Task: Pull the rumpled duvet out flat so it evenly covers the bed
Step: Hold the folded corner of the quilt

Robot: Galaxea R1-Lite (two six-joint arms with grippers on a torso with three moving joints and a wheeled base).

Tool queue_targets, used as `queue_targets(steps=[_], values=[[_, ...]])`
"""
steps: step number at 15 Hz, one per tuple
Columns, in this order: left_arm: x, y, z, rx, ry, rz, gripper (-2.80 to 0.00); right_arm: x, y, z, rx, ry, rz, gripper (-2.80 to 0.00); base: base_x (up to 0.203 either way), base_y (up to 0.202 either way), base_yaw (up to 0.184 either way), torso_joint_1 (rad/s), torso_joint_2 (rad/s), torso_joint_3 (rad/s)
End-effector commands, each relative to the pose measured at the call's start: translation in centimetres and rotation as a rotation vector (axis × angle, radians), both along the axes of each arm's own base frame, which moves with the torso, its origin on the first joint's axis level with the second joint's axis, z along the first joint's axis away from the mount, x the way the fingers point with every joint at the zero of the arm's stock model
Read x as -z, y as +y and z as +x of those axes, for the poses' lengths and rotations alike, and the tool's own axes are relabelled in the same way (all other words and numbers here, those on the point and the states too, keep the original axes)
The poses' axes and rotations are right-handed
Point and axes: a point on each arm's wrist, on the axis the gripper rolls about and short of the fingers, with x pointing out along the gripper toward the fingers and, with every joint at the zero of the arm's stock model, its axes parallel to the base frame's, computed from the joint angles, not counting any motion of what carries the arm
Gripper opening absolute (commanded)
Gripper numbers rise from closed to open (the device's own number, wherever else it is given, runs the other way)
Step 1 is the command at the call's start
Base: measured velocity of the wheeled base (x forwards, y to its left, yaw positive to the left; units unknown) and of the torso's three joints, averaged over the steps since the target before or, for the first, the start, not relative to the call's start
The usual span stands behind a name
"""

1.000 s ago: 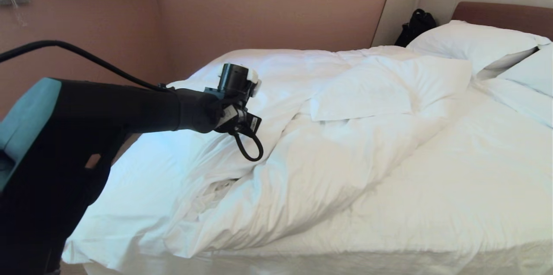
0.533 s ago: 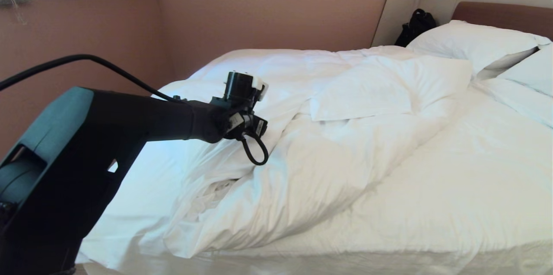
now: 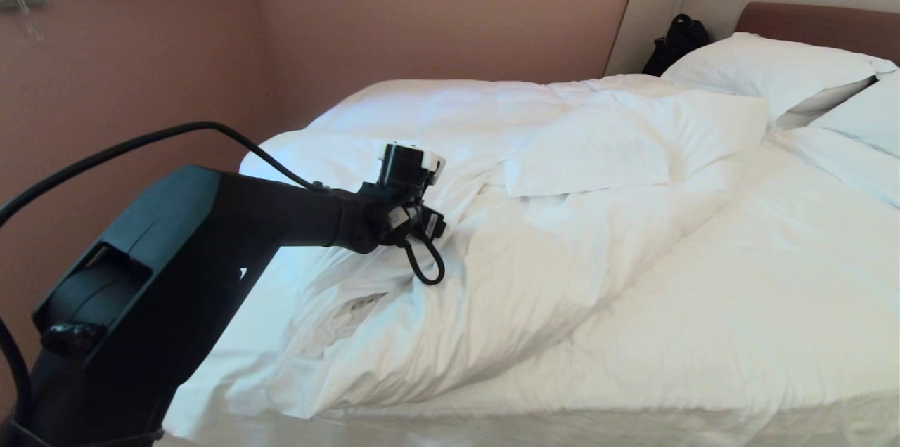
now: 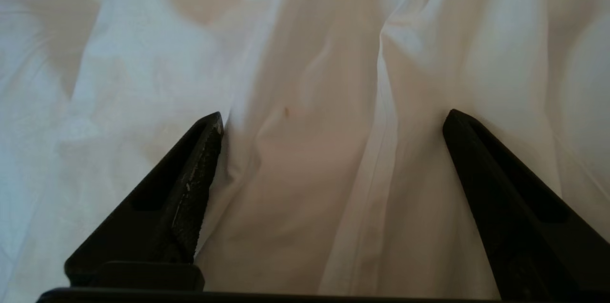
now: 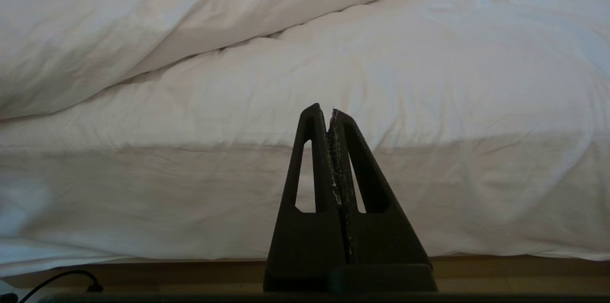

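Left pincer (image 4: 332, 119) agape over duvet (image 4: 305, 55)

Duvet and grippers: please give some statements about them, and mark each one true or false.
1. The left gripper is open over a fold of the duvet. True.
2. The right gripper holds the duvet. False: its fingers are shut on nothing, in front of the side of the bed.
3. The duvet lies flat over the whole bed. False: it is bunched in folds toward the robot's left.
4. Pillows lie by the headboard. True.
5. A black bag stands beside the pillows. True.
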Motion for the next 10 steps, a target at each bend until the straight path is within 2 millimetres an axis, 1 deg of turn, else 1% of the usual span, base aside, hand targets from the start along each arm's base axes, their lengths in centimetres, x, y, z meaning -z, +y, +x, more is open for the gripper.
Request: queue_targets(steps=[1,8,10], values=[[2.3,-0.3,0.6,-0.002,0.035,0.021,0.00,0.0,0.0,0.0,-0.001,0.001,0.000,-2.80,0.000,0.000,0.000,0.000,0.00,0.000],[5.3,-0.6,1.4,-0.005,0.050,0.046,0.00,0.0,0.0,0.0,-0.001,0.001,0.000,-2.80,0.000,0.000,0.000,0.000,0.00,0.000],[6.1,-0.2,1.8,-0.018,0.064,0.050,0.00,0.0,0.0,0.0,-0.001,0.001,-0.001,-2.80,0.000,0.000,0.000,0.000,0.00,0.000]])
